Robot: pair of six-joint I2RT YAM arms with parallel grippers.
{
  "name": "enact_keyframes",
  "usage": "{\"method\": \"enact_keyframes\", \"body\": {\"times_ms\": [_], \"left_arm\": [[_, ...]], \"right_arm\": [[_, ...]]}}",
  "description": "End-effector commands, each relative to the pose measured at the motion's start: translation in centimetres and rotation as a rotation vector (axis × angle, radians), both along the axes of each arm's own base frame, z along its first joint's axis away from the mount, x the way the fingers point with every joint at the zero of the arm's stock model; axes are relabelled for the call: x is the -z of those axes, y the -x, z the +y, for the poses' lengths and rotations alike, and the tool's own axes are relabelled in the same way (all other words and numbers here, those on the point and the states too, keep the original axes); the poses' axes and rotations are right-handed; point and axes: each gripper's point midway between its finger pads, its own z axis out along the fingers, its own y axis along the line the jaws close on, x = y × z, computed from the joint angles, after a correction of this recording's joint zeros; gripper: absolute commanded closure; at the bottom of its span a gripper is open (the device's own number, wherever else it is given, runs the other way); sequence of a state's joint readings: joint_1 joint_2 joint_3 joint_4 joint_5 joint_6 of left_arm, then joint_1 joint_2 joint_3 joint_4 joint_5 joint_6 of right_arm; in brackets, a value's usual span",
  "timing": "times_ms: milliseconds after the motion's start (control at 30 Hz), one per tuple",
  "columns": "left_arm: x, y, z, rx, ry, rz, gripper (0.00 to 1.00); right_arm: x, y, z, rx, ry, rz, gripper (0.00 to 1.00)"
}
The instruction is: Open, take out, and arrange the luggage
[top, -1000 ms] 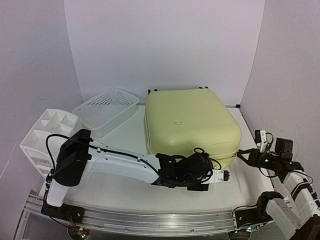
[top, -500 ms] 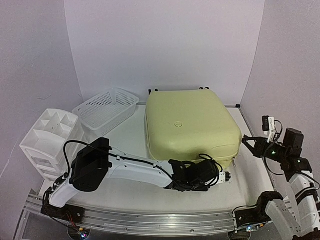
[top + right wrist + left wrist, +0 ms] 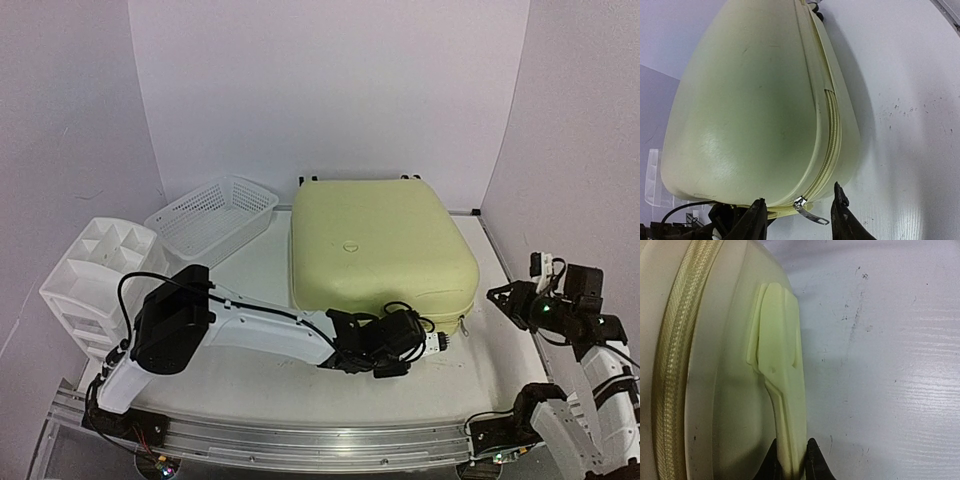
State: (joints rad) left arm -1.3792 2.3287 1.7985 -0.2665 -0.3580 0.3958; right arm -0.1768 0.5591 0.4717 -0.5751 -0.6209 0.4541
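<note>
The luggage (image 3: 380, 250), a big pale yellow hard-shell suitcase, lies flat and closed on the table. At its near edge, my left gripper (image 3: 432, 340) is shut on the case's pale yellow side handle (image 3: 777, 345); the left wrist view shows both black fingertips pinching that handle, left gripper (image 3: 792, 446). My right gripper (image 3: 497, 297) hovers open just off the case's near right corner. In the right wrist view a metal zipper pull (image 3: 810, 213) hangs untouched between the spread fingers of the right gripper (image 3: 799, 197). The zipper (image 3: 832, 125) runs closed up the side.
A white mesh basket (image 3: 215, 218) stands at the back left, with a white drawer organizer (image 3: 100, 275) nearer on the left. An aluminium rail (image 3: 300, 435) lines the near table edge. Walls close in behind and on both sides.
The left gripper has closed on the suitcase's side handle. My right gripper, shut a second ago at the corner, has opened and drawn slightly back to the right.
</note>
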Motion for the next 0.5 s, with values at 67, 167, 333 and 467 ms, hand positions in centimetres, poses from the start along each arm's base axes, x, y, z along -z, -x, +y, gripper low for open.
{"method": "enact_keyframes", "body": {"times_ms": [67, 167, 333, 467], "left_arm": [[-0.6, -4.4, 5.5, -0.127, -0.043, 0.044, 1.00], [-2.1, -4.2, 6.1, -0.122, 0.007, 0.088, 1.00], [-3.3, -4.6, 6.4, -0.158, 0.060, 0.121, 1.00], [-3.4, -5.9, 7.1, -0.210, 0.092, 0.159, 1.00]], "right_arm": [[0.4, 1.6, 2.3, -0.112, -0.100, 0.061, 0.61], [0.3, 1.9, 3.2, -0.171, -0.111, 0.060, 0.60], [1.4, 2.7, 5.5, -0.267, -0.031, 0.084, 0.56], [2.4, 3.4, 7.5, -0.356, 0.164, 0.101, 0.53]]}}
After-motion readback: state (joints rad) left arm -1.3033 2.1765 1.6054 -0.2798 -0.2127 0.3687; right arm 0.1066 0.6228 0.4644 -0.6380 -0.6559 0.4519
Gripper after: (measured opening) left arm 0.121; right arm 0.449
